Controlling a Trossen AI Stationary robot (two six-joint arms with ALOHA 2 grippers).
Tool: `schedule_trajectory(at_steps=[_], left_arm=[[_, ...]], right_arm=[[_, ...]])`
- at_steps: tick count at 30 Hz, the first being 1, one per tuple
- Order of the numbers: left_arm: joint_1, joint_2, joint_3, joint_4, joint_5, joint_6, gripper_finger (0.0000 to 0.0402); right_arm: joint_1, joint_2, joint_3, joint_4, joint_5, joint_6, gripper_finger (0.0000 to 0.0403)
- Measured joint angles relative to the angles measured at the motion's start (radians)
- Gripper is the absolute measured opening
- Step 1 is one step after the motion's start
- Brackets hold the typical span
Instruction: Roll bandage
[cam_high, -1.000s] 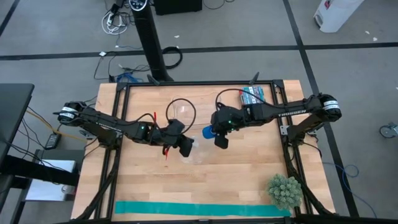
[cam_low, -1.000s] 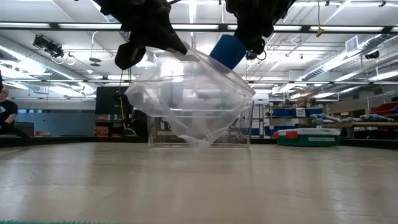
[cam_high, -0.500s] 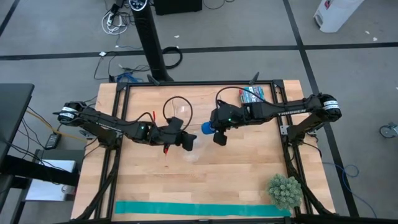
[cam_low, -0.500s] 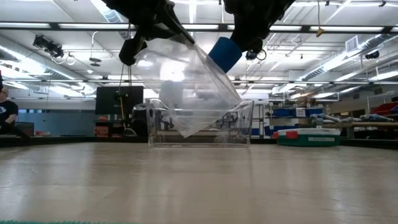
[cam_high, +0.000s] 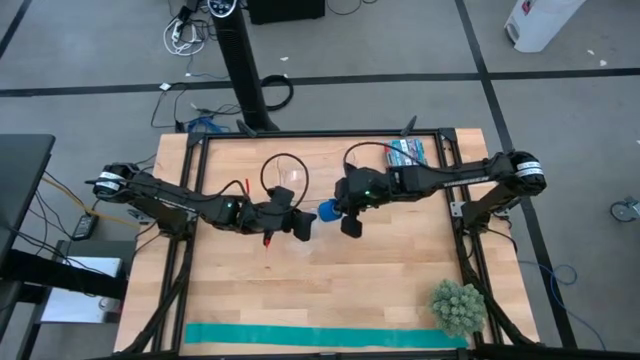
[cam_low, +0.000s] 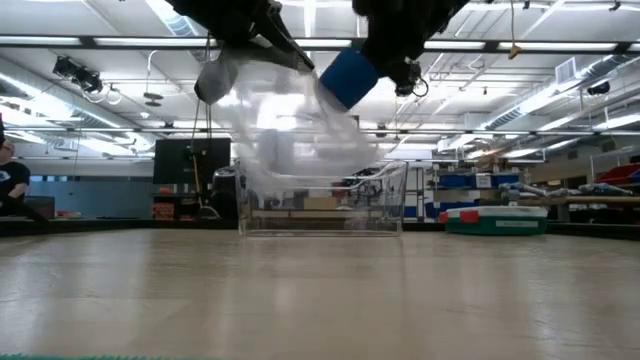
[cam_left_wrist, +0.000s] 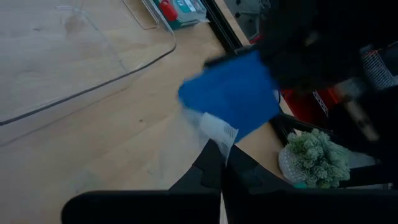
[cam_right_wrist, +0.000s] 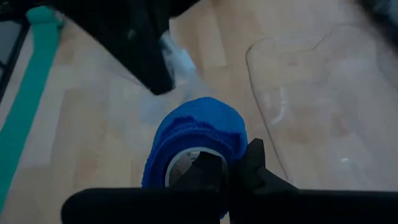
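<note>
The bandage is a small royal-blue roll (cam_low: 346, 76), held in the air over the table's middle by my right gripper (cam_high: 340, 214), which is shut on it. My left gripper (cam_high: 300, 226) is just to its left, shut on a clear plastic bag (cam_low: 290, 125) that hangs clear of the table. The roll (cam_left_wrist: 229, 94) is right at the bag's upper edge; whether it is inside the bag's mouth I cannot tell. The right wrist view looks onto the roll's end (cam_right_wrist: 196, 140) with its hollow core. My left gripper pinches the clear bag's edge (cam_left_wrist: 217, 129) between its two fingers, coming from the table's left and slanting down. The bag hangs slack below and beside the fingers, clear of the table. My right gripper holds the roll at its near end (cam_right_wrist: 231, 149), slanting down from the table's right. One finger (cam_right_wrist: 208, 167) seems to be in the hollow core and the other outside the wall. The roll is lifted clear and tilted.
A clear plastic container (cam_low: 320, 205) with a black cable loop over it (cam_high: 288, 178) stands behind the grippers. A teal-green strip (cam_high: 330, 337) lies along the near edge, a small green plant (cam_high: 458, 307) sits near right, and a packet (cam_high: 405, 152) lies far right.
My left gripper has rolled its wrist in place. The bag, which hung wide below it, has swung up and tipped toward the roll. My right gripper has carried the roll slightly toward the table's left, up to the bag's edge. Both stay shut.
</note>
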Motion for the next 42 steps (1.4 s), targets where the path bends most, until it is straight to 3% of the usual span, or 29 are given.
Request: schedule_trajectory(at_steps=[3,5,8,17,20,30,36,42], left_arm=[[0.000,0.000,0.000,0.001,-0.003,0.001,0.0002],[0.000,0.000,0.000,0.003,-0.012,0.002,0.0002],[0.000,0.000,0.000,0.009,-0.012,0.003,0.0002],[0.000,0.000,0.000,0.035,-0.009,0.053,0.0002],[0.001,0.000,0.000,0.060,0.014,0.091,0.0002],[0.000,0.000,0.000,0.089,0.195,0.244,0.0002],[-0.002,-0.001,0.001,0.068,0.248,0.261,0.0002],[-0.001,-0.001,0.001,0.069,0.265,0.269,0.0002]], right_arm=[[-0.002,0.013,-0.004,0.010,-0.085,-0.010,0.0001],[0.010,0.023,0.002,0.001,-0.015,0.041,0.0001],[0.010,0.049,-0.003,0.009,-0.123,0.004,0.0001],[-0.004,0.043,-0.001,0.052,-0.074,-0.048,0.0001],[-0.028,0.043,-0.001,0.041,0.000,-0.057,0.0001],[-0.064,0.042,-0.001,0.116,-0.346,-0.200,0.0001],[-0.029,0.015,-0.001,0.058,-0.400,-0.177,0.0001],[-0.026,-0.032,-0.001,0.020,-0.381,-0.079,0.0001]])
